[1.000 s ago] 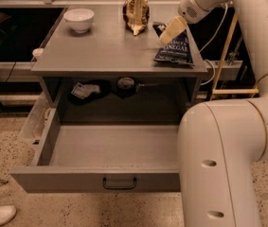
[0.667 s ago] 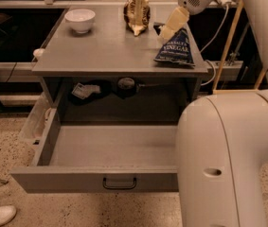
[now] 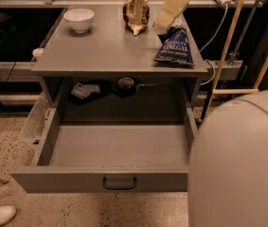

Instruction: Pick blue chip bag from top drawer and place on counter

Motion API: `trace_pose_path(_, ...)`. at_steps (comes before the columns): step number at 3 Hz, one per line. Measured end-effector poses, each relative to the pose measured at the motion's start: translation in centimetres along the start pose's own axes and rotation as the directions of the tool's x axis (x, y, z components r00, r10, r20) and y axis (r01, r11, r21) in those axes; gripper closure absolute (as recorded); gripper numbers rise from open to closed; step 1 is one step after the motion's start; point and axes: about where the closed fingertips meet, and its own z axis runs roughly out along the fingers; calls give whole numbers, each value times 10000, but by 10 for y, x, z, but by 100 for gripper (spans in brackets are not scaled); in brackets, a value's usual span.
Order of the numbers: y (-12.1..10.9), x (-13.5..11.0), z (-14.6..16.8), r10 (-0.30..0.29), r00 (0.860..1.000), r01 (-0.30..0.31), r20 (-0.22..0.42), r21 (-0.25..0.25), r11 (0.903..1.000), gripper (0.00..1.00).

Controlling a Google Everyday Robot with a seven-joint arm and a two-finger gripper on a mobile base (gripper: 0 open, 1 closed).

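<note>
The blue chip bag (image 3: 175, 48) lies flat on the right side of the counter (image 3: 105, 48), its white lettering facing up. My gripper (image 3: 164, 27), cream-coloured, hangs just above the bag's far end, reaching down from the top of the view. The bag rests on the counter by itself. The top drawer (image 3: 117, 148) is pulled wide open below the counter and its inside is bare. Its dark handle (image 3: 119, 183) is at the middle of the front panel.
A white bowl (image 3: 79, 19) stands at the counter's back left. A brown-and-cream wrinkled bag (image 3: 135, 13) stands at the back middle. Small items (image 3: 84, 90) lie in the recess under the counter. My robot body (image 3: 240, 164) fills the lower right. Yellow poles (image 3: 228, 41) stand at the right.
My arm has lifted up and back towards the top of the view, and the gripper has risen a little off the bag. The blue chip bag has stayed on the counter.
</note>
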Motion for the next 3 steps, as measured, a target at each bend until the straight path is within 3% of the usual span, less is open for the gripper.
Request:
trace_pose_path(1,27,-5,-29,842,9964,-837,-39,760,9936,0)
trace_pose_path(2,64,4,-66,1801,9822,-1861,532,1475,9714,0)
trace_pose_path(3,110,35,-102,2730,9541,-2919,1229,1786,9396,0)
